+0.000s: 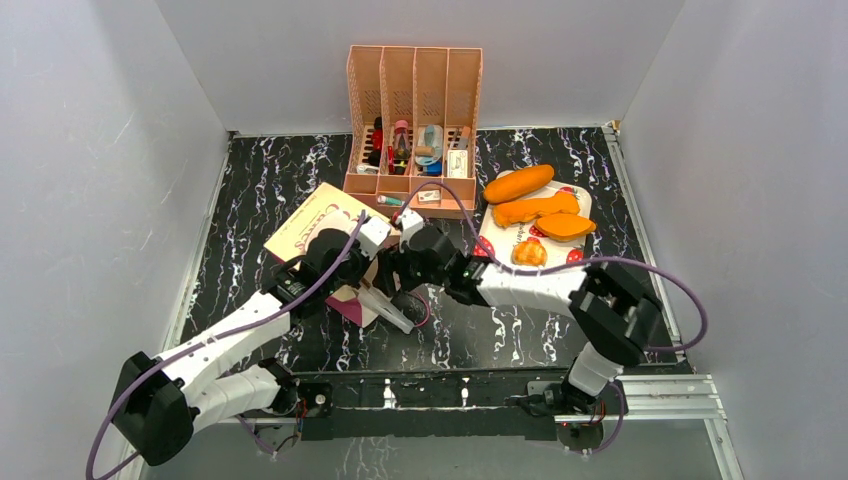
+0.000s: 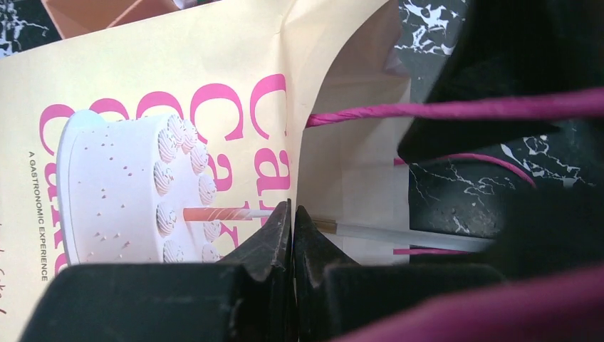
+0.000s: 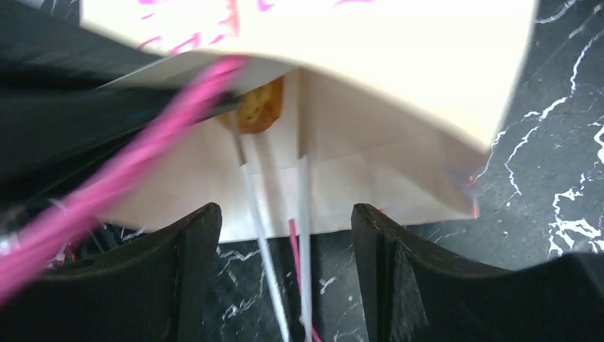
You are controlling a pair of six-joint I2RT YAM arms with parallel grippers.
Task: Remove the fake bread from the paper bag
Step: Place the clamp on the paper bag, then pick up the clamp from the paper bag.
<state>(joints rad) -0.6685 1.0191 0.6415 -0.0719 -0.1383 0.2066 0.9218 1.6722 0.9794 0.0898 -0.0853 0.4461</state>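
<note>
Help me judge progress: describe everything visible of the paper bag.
The paper bag lies flat, face up, on the black table: tan with pink lettering, a white cake picture and magenta cord handles. Its mouth gapes toward the arms; the shut left gripper seems to pinch its upper lip, the open right gripper hangs before it. A golden bread piece shows inside.

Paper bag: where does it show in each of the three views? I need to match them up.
Top external: the paper bag lies left of centre, nearer than the peach organiser and to its left.
Left wrist: it fills the left and middle, printed face toward the camera.
Right wrist: it runs across the top, open mouth toward the camera.
Shared landmark: the pink lettering on its face.
</note>
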